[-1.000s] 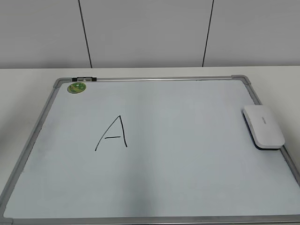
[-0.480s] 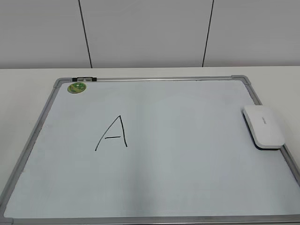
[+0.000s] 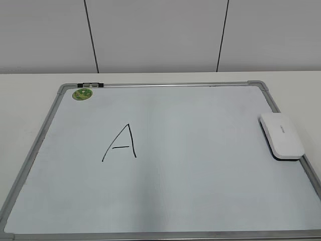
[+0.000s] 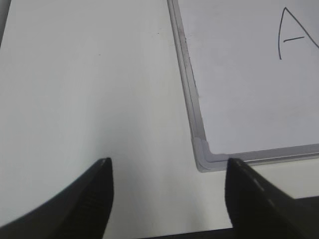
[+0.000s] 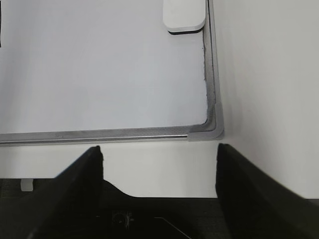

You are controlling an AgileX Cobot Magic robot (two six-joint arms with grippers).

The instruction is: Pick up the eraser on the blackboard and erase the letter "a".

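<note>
The white eraser (image 3: 282,135) lies flat at the right edge of the blackboard (image 3: 200,170), a white board with a grey frame. Its near end shows at the top of the right wrist view (image 5: 184,15). A large angular capital "A" (image 3: 120,144) is drawn left of the board's centre. No small lowercase "a" shows in any view. My left gripper (image 4: 169,167) is open and empty over the table, beside the board's near left corner (image 4: 203,154). My right gripper (image 5: 159,149) is open and empty, just in front of the near right corner (image 5: 212,127). Neither gripper shows in the exterior view.
A round green sticker (image 3: 82,93) sits at the board's far left corner, with a small dark clip (image 3: 90,85) on the far frame. The board lies on a white table (image 3: 30,95) before a grey panelled wall (image 3: 160,35).
</note>
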